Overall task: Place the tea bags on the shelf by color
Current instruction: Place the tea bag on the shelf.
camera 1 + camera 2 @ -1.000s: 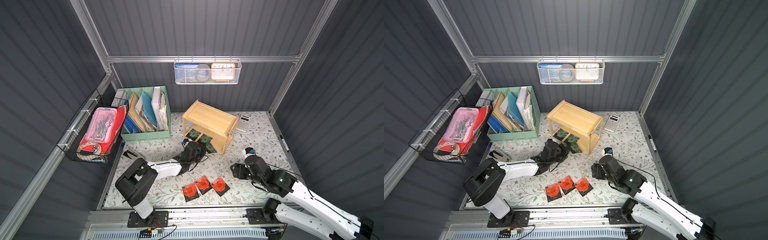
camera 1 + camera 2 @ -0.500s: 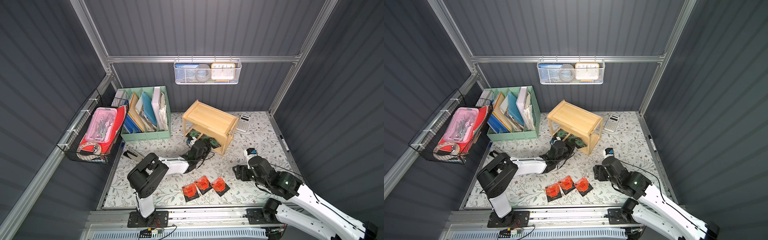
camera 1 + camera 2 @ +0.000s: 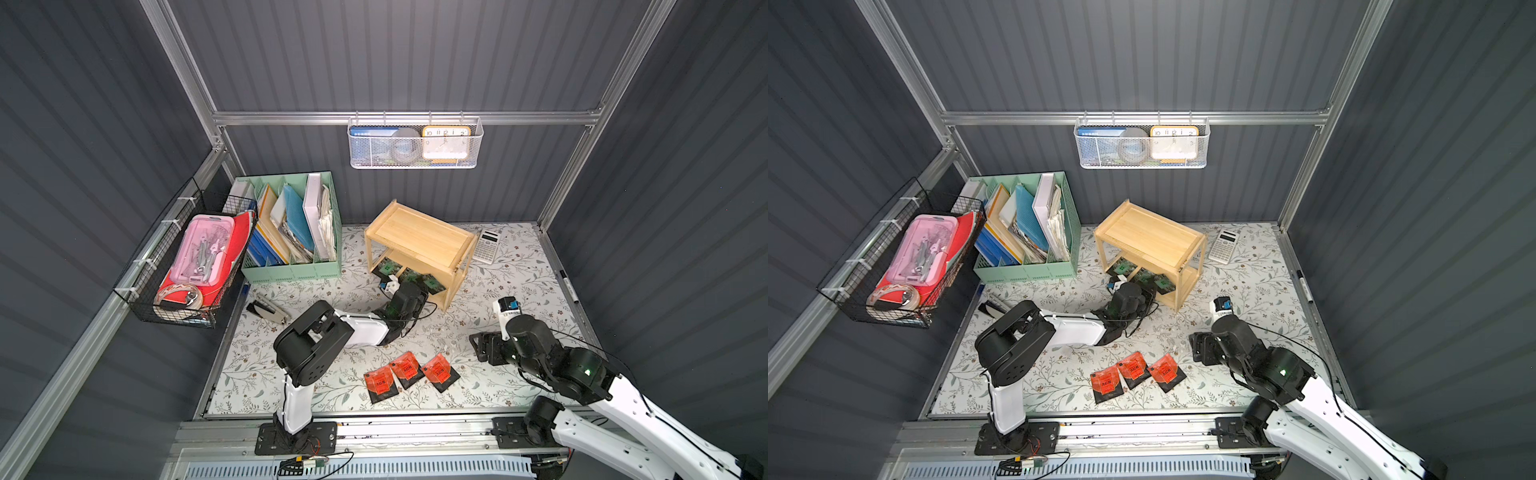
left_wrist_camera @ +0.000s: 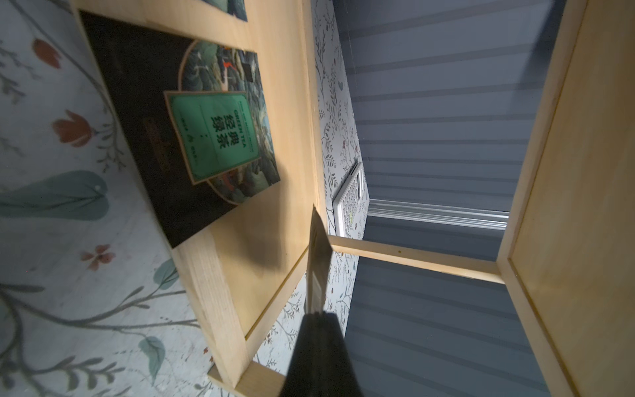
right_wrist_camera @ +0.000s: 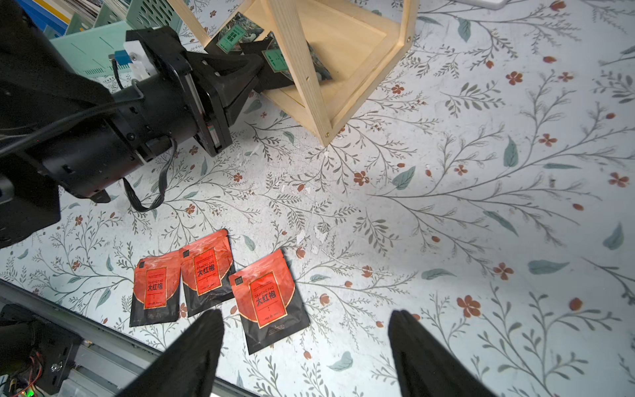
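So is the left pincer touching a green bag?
Touching. The right wrist view shows the left pincer shut on a green bag inside the shelf.

A lab cell staged as an office is probably shown: the floral desk (image 3: 519, 282) is enclosed by grey panels (image 3: 415, 62) on aluminium rails (image 3: 291, 118), with a file organizer (image 3: 291, 272) at ten o'clock and a calculator (image 3: 487, 247) at one.

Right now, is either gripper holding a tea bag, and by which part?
The left gripper is shut on a green tea bag, pinching its near edge inside the shelf's lower tier. The right gripper is open and holds nothing.
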You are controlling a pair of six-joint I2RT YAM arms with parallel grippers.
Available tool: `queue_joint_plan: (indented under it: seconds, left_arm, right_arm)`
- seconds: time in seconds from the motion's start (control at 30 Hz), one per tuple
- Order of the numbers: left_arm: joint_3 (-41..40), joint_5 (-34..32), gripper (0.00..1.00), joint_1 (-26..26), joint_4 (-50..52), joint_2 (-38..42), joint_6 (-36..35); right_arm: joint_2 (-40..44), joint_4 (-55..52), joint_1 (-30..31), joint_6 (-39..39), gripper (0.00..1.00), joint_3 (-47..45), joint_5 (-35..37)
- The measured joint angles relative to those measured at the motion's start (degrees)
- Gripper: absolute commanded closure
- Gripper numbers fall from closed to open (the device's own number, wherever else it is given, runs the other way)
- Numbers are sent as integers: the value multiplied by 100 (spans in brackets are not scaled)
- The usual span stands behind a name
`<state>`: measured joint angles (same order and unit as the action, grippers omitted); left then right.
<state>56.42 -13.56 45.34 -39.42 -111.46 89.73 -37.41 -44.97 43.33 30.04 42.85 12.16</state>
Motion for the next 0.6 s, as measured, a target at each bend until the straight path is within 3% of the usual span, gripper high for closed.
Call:
queue_joint_plan:
  seconds: [0.6]
  left_arm:
    - [385, -636, 100, 295, -223, -627, 518]
  right_arm:
    - [516, -363, 0, -208, 14, 28, 144]
